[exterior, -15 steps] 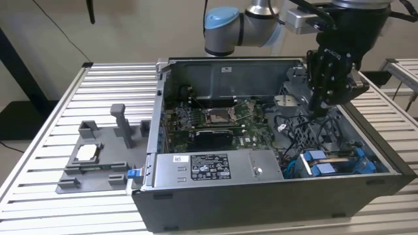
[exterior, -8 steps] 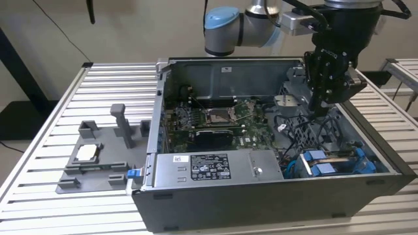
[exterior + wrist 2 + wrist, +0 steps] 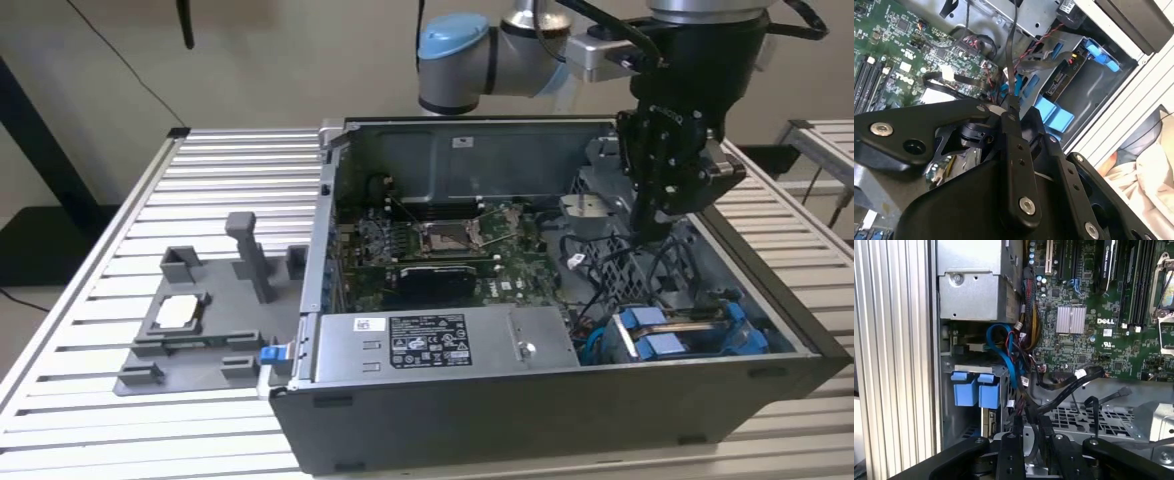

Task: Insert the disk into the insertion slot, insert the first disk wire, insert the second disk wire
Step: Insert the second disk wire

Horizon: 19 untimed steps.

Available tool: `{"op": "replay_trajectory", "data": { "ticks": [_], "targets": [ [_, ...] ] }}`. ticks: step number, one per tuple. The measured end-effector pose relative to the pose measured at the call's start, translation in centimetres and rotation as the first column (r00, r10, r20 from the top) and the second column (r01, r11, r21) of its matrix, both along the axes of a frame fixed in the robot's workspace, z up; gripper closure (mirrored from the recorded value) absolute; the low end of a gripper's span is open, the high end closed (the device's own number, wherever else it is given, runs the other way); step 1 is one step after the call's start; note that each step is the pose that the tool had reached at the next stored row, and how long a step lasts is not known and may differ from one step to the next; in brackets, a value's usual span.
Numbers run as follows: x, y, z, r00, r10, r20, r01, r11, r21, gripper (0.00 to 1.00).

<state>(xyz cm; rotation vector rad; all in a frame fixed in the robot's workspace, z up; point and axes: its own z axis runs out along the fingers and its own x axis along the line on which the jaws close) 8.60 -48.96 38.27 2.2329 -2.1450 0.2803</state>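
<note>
The disk (image 3: 687, 325), silver-grey in its blue carrier, lies in the insertion slot (image 3: 747, 345) at the open case's front corner on the exterior view's right. The slot's blue tabs (image 3: 1054, 115) (image 3: 976, 390) appear in both wrist views. My gripper (image 3: 657, 225) hangs inside the case, above and behind the disk. Its fingers (image 3: 1011, 107) (image 3: 1028, 432) are part open around a thin black disk wire (image 3: 1013, 50) that runs away from the fingertips. A blue cable (image 3: 1004, 340) loops near the slot.
The green motherboard (image 3: 441, 250) fills the case's middle, and the grey labelled power-supply box (image 3: 441, 340) lies along its front. A tangle of cables (image 3: 601, 290) sits between them and the slot. A grey fixture (image 3: 200, 320) stands on the slatted table (image 3: 80, 300).
</note>
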Motion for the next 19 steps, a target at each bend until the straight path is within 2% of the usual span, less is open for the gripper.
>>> {"op": "replay_trajectory", "data": {
  "ticks": [2,5,10,13,14,15,16,17,19],
  "targets": [
    [-0.16,0.1,-0.06,1.0,0.008,0.0026,-0.008,1.0,-0.0033,0.73],
    [-0.47,0.27,-0.09,0.9998,0.018,0.0031,-0.018,0.9998,-0.0076,0.73],
    [-1.08,0.34,-0.24,0.9995,0.031,0.0086,-0.031,0.9995,-0.0109,0.73],
    [-1.48,0.36,-0.38,0.9992,0.037,0.0174,-0.037,0.9992,-0.0137,0.73],
    [-1.76,0.37,-0.49,0.9989,0.04,0.0252,-0.039,0.9991,-0.0163,0.73],
    [-1.92,0.38,-0.56,0.9987,0.041,0.0295,-0.04,0.999,-0.0178,0.73],
    [-2.21,0.39,-0.68,0.9984,0.043,0.0373,-0.042,0.9989,-0.0207,0.73],
    [-2.36,0.4,-0.72,0.9982,0.044,0.0403,-0.043,0.9988,-0.0222,0.73],
    [-2.54,0.44,-0.77,0.998,0.047,0.0419,-0.046,0.9986,-0.025,0.73]
  ]
}}
